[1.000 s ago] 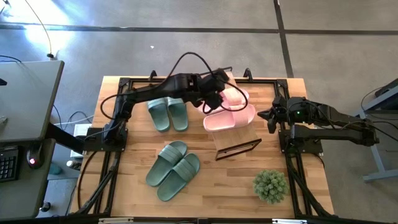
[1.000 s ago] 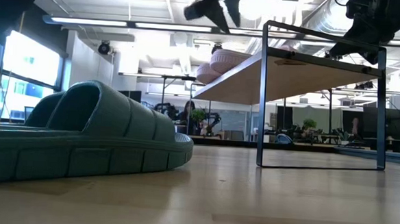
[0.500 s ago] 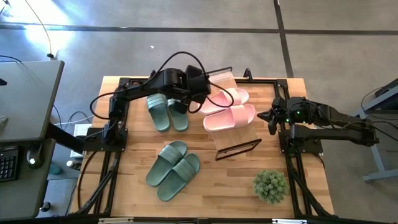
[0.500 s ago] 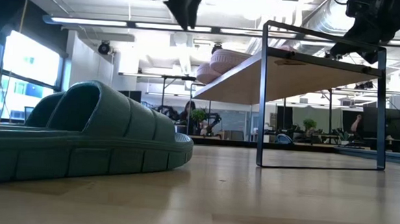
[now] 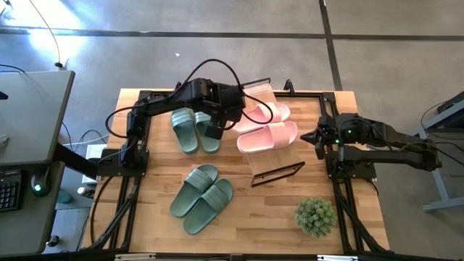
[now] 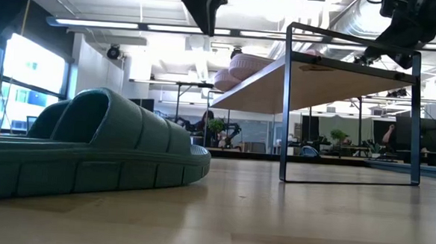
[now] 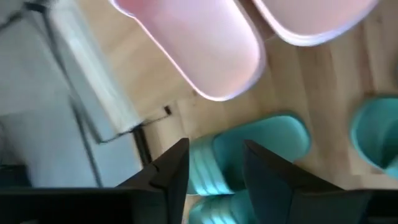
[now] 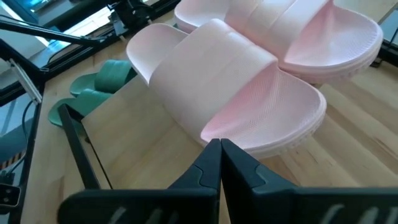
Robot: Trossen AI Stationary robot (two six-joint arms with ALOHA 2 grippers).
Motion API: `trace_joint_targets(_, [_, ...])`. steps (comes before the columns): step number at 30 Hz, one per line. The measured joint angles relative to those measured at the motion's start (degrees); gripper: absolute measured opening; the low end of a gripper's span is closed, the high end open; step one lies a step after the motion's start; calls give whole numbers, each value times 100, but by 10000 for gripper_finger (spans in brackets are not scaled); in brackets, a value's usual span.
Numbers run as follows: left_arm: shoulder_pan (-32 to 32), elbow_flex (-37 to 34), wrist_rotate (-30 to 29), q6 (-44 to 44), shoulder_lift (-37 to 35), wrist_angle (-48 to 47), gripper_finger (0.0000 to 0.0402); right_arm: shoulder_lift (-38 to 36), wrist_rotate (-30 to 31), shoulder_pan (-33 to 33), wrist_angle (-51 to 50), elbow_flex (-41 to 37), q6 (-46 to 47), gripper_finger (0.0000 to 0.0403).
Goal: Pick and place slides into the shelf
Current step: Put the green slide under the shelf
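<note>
From the high view I have the left gripper (image 5: 215,130) over the far green pair (image 5: 196,131), right above the sandal nearer the shelf (image 5: 279,156). The pink pair (image 5: 267,127) already lies on the shelf top, just off to the gripper's side. The near green pair (image 5: 202,198) sits well behind it toward the table's front edge, with the potted plant (image 5: 315,215) farther off. My right gripper (image 5: 317,138) waits at the shelf's other side.

The low view adds height, which the top-down view hides: the left gripper (image 6: 203,5) hangs well above the table, carrying nothing. A near green slide (image 6: 82,148) fills the foreground, and the pink soles show on the shelf panel (image 6: 310,74).

In the left wrist view, the fingers (image 7: 171,171) stand partly apart, a narrow gap, with a green slide (image 7: 249,155) directly below. I judge that gap may be too tight to straddle the strap; descending so could push the sandal aside or into its mate.

The right wrist view shows its fingers (image 8: 208,163) pressed together, empty, facing the pink slides (image 8: 242,106) close by.
</note>
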Motion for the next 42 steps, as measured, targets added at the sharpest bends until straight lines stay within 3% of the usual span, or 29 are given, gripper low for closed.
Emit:
trace_joint_targets(6, [-35,-817,987,-166,2,138,101,-135,35,0,-1,0,55,0])
trace_joint_targets(13, [-219,-2257,1601,-101,-722,1811,58,-180,54,0,-1,0,61,0])
trace_joint_targets(22, [-37,-4359,104,-633,-2377,2469,5,-178,180,0,1,0,77,0])
trace_joint_targets(31, [386,-6974,-20,-1074,-3439,4137,18,-175,313,0,3,0,279,0])
trace_joint_targets(36, [688,-7591,-472,-1447,-3477,4181,26,-175,316,1,5,0,283,0])
trace_joint_targets(42, [776,-7678,-1361,-1390,-3477,4151,29,-175,318,0,5,0,415,0])
